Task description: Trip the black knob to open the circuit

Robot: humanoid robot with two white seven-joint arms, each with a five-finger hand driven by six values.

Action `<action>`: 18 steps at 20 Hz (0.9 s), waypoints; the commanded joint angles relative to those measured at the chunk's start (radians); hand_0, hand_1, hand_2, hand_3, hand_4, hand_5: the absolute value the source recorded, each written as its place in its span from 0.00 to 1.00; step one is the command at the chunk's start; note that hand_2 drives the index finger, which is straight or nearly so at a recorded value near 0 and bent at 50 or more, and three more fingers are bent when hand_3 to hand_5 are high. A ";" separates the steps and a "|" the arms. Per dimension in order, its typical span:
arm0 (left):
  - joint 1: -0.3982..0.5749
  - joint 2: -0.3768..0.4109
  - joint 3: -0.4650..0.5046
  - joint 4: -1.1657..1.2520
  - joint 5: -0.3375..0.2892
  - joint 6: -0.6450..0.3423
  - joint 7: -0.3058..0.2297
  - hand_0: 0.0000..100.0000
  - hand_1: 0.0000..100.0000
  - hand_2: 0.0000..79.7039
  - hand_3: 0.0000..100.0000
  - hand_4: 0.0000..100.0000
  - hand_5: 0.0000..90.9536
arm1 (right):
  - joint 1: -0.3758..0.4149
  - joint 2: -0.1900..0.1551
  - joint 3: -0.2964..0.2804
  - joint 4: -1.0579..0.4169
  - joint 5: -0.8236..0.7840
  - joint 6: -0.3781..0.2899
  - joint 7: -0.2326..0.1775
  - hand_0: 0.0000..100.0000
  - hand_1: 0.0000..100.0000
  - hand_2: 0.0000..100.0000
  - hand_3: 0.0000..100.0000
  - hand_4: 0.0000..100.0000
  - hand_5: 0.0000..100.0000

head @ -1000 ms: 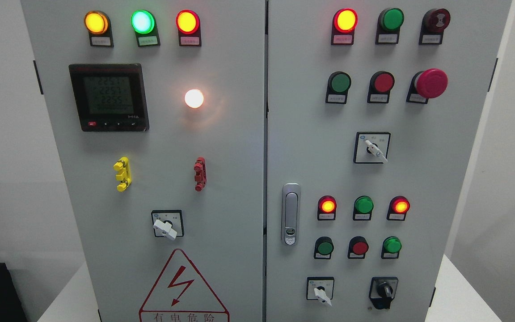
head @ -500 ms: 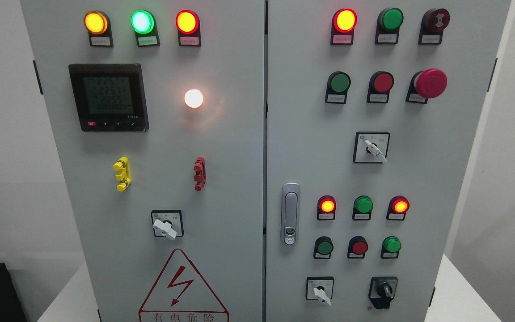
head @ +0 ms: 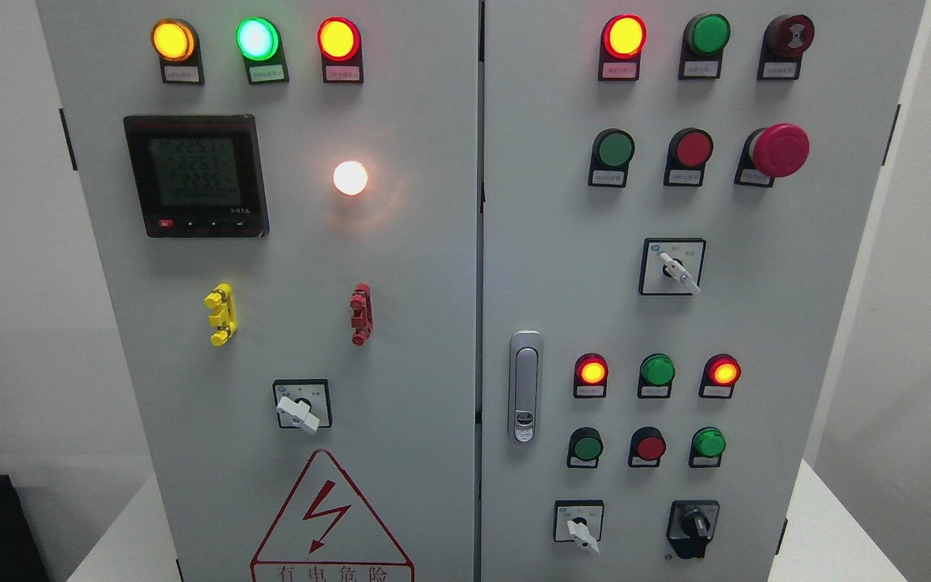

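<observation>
Reading 有电危险 on warning triangle [head: 332, 517], black knob [head: 693, 527] lower right, robot hands unseen

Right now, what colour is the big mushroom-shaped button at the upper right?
Red; the mushroom button shows best in the head view.

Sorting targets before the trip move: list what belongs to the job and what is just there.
Job: black knob, low on the right door.

Not needed: white selector switches, red mushroom button, meter, door latch, indicator lamps.

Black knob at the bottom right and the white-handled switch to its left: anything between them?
No. In the head view, only bare grey door lies between the black knob and the white-handled switch.
</observation>
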 commanded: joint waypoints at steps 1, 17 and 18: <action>0.000 -0.001 0.001 0.001 0.002 0.000 0.000 0.12 0.39 0.00 0.00 0.00 0.00 | -0.025 -0.002 0.005 -0.042 0.007 0.005 -0.004 0.74 0.86 0.00 1.00 1.00 0.94; 0.000 -0.001 0.001 0.001 0.002 0.001 0.000 0.12 0.39 0.00 0.00 0.00 0.00 | -0.117 -0.002 0.022 -0.076 0.027 0.050 -0.004 0.74 0.87 0.00 1.00 1.00 0.94; 0.000 -0.001 0.001 0.001 0.002 0.001 0.000 0.12 0.39 0.00 0.00 0.00 0.00 | -0.122 -0.001 0.022 -0.076 0.027 0.050 -0.004 0.74 0.87 0.00 1.00 1.00 0.94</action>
